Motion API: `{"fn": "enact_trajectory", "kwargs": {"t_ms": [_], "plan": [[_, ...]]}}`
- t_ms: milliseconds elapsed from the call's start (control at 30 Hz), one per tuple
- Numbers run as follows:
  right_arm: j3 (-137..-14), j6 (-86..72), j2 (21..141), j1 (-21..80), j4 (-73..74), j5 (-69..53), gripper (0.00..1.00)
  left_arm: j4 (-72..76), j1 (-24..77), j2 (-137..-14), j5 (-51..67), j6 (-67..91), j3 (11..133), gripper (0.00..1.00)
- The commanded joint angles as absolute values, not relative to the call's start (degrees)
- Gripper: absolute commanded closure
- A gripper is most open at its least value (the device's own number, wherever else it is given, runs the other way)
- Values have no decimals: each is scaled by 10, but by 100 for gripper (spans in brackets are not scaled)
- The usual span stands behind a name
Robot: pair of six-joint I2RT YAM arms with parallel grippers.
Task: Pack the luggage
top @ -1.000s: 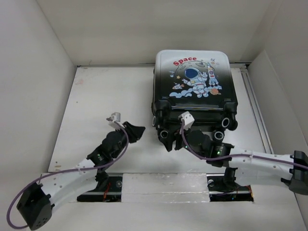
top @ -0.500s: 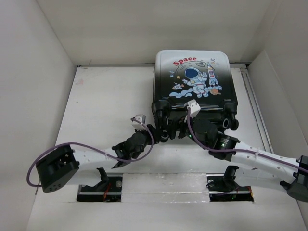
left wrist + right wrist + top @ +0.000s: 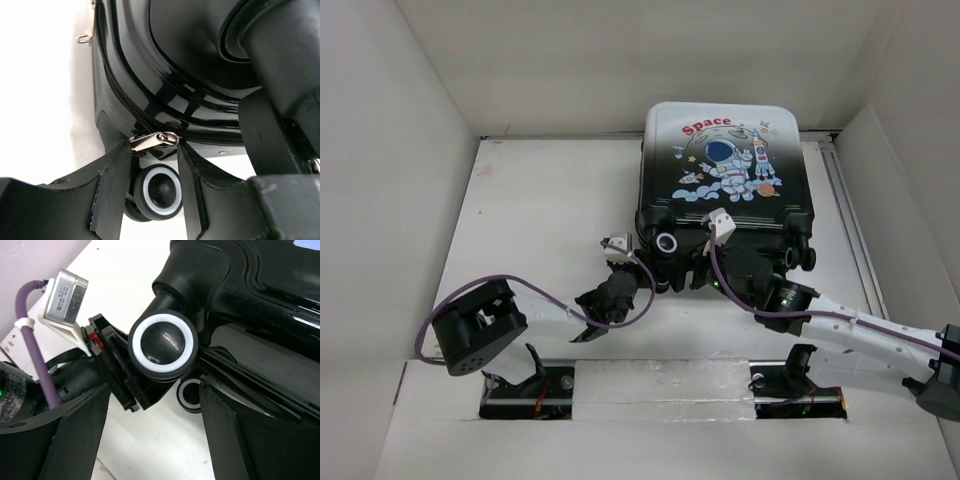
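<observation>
The left gripper (image 3: 152, 172) is parted narrowly, its 2 fingertips (image 3: 114, 185) bracketing the silver zipper pull (image 3: 155, 139) on the black lower edge of the luggage (image 3: 720, 150), with a small wheel (image 3: 159, 191) showing in the gap. The right gripper (image 3: 155, 435) gapes wide below a white-ringed caster (image 3: 162, 347). The luggage lies shut, print up, at upper centre of the table (image 3: 540, 200), its contents hidden. Both arms reach forward, converging on its near left corner.
</observation>
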State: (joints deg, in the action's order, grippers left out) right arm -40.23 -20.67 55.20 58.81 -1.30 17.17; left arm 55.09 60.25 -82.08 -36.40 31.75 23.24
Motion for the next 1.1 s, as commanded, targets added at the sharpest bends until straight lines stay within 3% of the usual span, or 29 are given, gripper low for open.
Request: {"fn": "enact_trajectory", "kwargs": {"t_ms": [0,333,467,700,833,1000,1033,1067], "plan": [[-400,-200,541,584,-47,156,22,616,598,-832,-424,287,260,62],[-400,-200,541,579,-47,151,22,622,598,-867,-454,260,260,56],[-395,-200,541,579,-58,146,22,649,598,-873,-447,251,254,46],[-384,-200,530,579,-64,141,23,699,572,-919,-425,217,276,48],[-378,-211,519,579,-64,141,24,750,572,-935,-425,195,281,61],[-378,-217,500,574,-64,153,24,784,572,-953,-425,181,281,87],[-378,-217,495,574,-64,153,24,784,572,-953,-425,176,281,100],[-378,-217,495,574,-64,153,24,784,572,-953,-425,176,281,100]]}}
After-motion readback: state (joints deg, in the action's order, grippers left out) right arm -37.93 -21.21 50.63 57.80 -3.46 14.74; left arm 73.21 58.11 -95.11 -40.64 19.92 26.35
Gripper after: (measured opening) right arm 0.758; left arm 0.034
